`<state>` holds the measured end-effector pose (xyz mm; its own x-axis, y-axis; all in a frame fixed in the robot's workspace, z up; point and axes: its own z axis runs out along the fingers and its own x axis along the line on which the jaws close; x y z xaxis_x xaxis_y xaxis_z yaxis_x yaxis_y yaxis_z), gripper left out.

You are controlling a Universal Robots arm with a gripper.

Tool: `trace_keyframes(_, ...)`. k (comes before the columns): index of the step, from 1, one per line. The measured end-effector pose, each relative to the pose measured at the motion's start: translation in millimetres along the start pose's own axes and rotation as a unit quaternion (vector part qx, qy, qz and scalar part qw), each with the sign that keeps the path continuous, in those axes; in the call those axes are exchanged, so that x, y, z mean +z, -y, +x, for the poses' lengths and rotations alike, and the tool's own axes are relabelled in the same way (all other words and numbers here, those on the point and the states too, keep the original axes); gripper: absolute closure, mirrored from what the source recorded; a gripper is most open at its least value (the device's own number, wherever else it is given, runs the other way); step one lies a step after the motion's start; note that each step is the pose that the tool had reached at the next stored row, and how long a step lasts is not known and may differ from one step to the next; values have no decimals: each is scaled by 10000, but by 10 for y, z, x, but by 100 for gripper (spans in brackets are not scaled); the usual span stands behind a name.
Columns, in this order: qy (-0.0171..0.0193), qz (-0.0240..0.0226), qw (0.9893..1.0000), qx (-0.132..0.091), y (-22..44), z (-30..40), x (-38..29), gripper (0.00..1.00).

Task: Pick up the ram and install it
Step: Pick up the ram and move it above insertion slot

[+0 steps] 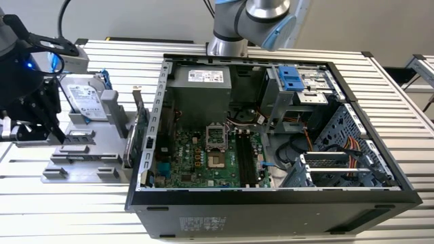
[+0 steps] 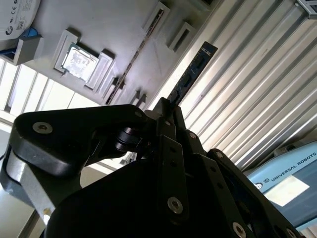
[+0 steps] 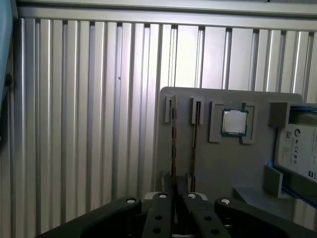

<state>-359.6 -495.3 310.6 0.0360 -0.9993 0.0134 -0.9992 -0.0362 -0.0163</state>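
Though fingers pinch ram, its gripped end hidden behind them; far end clear.

Second wrist view: one end of the thin dark ram strip is buried between the fingers of the black metal gripper. First wrist view: you can't tell whether it's clear of its slot in the grey plastic fixture tray. The white-labelled hard drive on that tray is cropped by the picture edge.

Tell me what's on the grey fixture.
On the fixture: a silver chip in a square pocket, a hard drive, and a thin strip in a slot. The gripper is shut on the ram beside that strip; its fingers hide the ram's gripped end.
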Motion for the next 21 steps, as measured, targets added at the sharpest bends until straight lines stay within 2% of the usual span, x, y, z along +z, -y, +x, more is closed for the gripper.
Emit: trace_keyframes(21,0,0,10000,0,-4,2,-133,100)
